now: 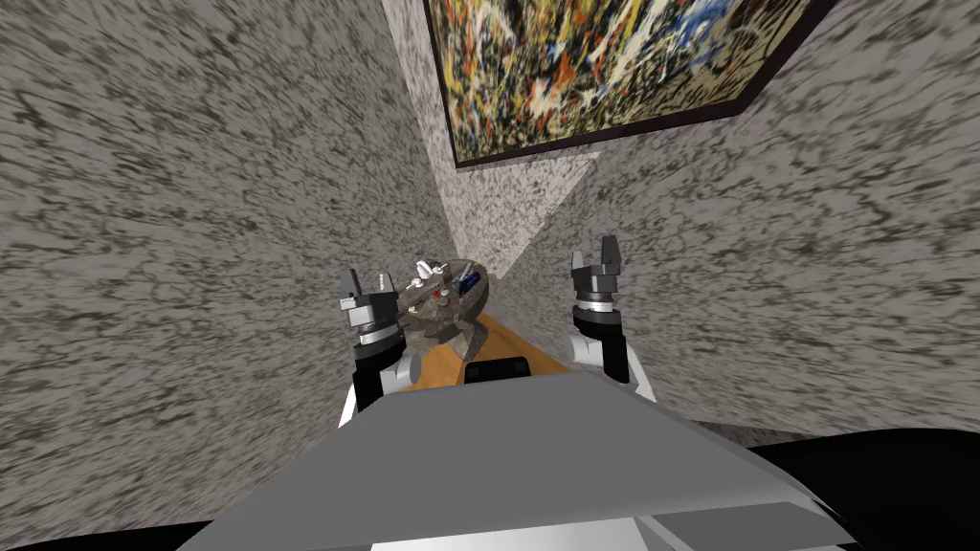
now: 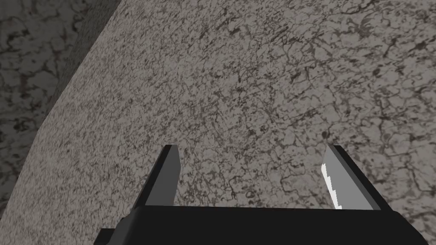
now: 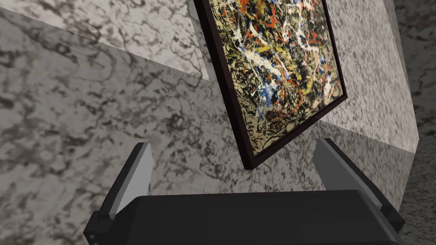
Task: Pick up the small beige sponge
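Observation:
A small round table with a mottled grey top [image 1: 433, 323] stands ahead in a narrow corner, between my two raised arms. Small items lie on it: white pieces [image 1: 422, 276], something red [image 1: 442, 297] and something blue [image 1: 469, 281]. They are too small for me to tell which is the sponge. My left gripper [image 1: 367, 283] is up beside the table's left edge, open and holding nothing, facing a speckled wall [image 2: 253, 149]. My right gripper [image 1: 594, 254] is raised to the right of the table, apart from it, open and holding nothing [image 3: 233, 143].
Speckled grey walls close in on both sides and meet just behind the table. A framed splatter painting [image 1: 593, 67] hangs high on the right wall. An orange-brown floor strip [image 1: 442, 368] runs under the table. Black areas lie at the bottom corners.

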### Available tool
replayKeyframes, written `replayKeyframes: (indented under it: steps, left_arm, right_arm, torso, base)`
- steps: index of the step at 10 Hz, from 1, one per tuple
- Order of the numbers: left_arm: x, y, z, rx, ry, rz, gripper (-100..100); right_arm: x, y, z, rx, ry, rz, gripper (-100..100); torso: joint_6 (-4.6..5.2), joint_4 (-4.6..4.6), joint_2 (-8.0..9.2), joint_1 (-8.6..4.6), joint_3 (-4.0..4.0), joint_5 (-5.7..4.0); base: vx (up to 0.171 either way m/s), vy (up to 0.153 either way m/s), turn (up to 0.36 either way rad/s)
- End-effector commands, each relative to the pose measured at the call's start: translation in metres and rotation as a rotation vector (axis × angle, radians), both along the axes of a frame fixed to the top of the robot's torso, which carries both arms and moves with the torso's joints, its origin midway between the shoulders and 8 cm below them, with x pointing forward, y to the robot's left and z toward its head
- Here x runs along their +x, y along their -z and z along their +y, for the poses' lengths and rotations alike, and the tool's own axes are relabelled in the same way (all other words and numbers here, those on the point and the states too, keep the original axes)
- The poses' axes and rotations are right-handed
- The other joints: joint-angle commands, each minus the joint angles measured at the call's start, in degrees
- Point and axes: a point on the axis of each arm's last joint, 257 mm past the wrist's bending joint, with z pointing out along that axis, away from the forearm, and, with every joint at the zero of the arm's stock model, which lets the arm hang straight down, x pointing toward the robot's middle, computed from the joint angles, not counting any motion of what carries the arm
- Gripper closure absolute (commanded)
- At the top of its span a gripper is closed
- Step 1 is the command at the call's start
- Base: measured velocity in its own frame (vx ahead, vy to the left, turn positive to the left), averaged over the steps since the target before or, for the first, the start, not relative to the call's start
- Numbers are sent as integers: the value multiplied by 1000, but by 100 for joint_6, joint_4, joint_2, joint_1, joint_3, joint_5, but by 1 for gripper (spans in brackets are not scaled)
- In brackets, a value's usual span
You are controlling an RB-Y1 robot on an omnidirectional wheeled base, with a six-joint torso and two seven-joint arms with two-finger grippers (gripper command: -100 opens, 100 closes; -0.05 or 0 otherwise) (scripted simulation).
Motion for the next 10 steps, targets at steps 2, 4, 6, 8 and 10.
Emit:
replayKeyframes:
  steps: [2,4,6,8,10]
  left_arm:
    - [14,6,-5,20,29,34,-100]
    - [29,13,-7,27,49,69,-100]
    - [48,22,-10,27,69,113,-100]
    - [69,32,-12,22,89,160,-100]
    - [83,41,-14,16,97,200,-100]
  right_arm:
    - [0,0,0,0,0,0,0]
    - [0,0,0,0,0,0,0]
    - [0,0,0,0,0,0,0]
    - [0,0,0,0,0,0,0]
    - [0,0,0,0,0,0,0]
  torso:
    - [-2,0,-1,-3,-1,0]
    - [-1,-1,-7,-10,-4,-2]
    - [-1,-2,-10,-13,-6,-3]
    - [-1,-2,-10,-15,-6,-3]
    - [1,-2,-8,-14,-5,-4]
  base:
    - [4,-20,115]
    - [16,-32,121]
    - [19,-39,140]
    - [11,-49,180]
    - [13,-32,93]
